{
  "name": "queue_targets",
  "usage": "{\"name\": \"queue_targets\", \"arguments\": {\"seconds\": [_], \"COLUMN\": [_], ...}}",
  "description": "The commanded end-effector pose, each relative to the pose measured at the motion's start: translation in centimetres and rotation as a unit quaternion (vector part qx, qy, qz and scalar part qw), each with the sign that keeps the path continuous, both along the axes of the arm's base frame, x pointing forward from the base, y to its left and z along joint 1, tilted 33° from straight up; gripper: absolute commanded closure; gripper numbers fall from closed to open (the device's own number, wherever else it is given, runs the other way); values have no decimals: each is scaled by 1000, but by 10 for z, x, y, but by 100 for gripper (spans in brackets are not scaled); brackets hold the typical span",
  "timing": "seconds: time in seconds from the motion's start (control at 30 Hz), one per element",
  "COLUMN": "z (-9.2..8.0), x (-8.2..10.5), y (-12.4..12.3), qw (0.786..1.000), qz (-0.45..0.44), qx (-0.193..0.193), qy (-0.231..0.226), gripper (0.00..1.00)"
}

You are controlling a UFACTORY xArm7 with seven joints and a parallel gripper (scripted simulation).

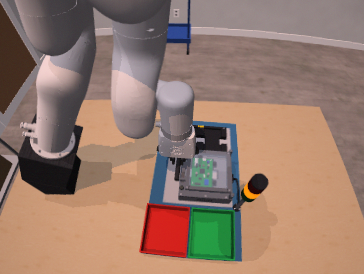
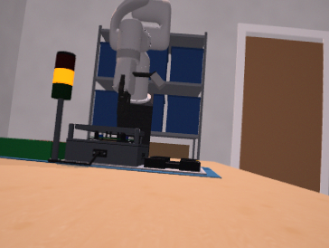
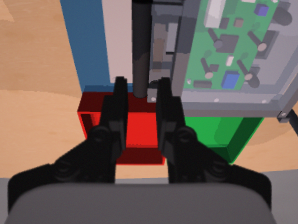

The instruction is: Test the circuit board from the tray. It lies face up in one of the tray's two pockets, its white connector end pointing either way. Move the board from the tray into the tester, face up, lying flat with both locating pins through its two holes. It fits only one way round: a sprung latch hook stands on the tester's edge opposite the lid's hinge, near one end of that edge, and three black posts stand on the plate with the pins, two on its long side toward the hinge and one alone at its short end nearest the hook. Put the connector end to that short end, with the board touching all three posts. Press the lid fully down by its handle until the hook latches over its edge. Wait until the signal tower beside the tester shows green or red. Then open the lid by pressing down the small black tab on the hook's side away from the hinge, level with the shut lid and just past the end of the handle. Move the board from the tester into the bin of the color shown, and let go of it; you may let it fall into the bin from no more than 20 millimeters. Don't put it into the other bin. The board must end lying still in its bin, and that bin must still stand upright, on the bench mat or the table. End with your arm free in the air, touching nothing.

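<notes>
The green circuit board (image 1: pixel 202 172) lies in the dark tester (image 1: pixel 207 189) under the lowered clear lid; in the wrist view it (image 3: pixel 230 45) shows through the lid at the upper right. The lid's black handle bar (image 3: pixel 141 50) runs along the tester's left edge, its near end just beyond my fingertips. My gripper (image 3: pixel 142 92) hangs over that end of the handle with its fingers set narrow and nothing clamped between them. It stands at the tester's left side (image 1: pixel 177 172). The signal tower (image 2: pixel 63 74) shows amber.
The red bin (image 1: pixel 166 230) and green bin (image 1: pixel 212 233) stand side by side in front of the tester, both empty. The black tray (image 1: pixel 215 136) lies behind the tester on the blue mat. The tower (image 1: pixel 255 186) stands right of the tester.
</notes>
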State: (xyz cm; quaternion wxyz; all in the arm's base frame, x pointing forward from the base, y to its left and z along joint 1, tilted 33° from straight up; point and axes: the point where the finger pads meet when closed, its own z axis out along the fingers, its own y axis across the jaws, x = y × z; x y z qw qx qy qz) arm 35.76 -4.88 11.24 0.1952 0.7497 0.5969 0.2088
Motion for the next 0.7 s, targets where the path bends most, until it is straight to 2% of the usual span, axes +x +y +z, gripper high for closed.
{"name": "queue_targets", "arguments": {"seconds": [0.0,0.43,0.67], "z": [4,23,27], "x": [-2,-14,-17], "y": [1,2,2], "qw": [1000,1000,1000], "qz": [-2,-2,-2], "qx": [-2,-2,-2], "qy": [1,1,1], "gripper": [78,78,78]}}
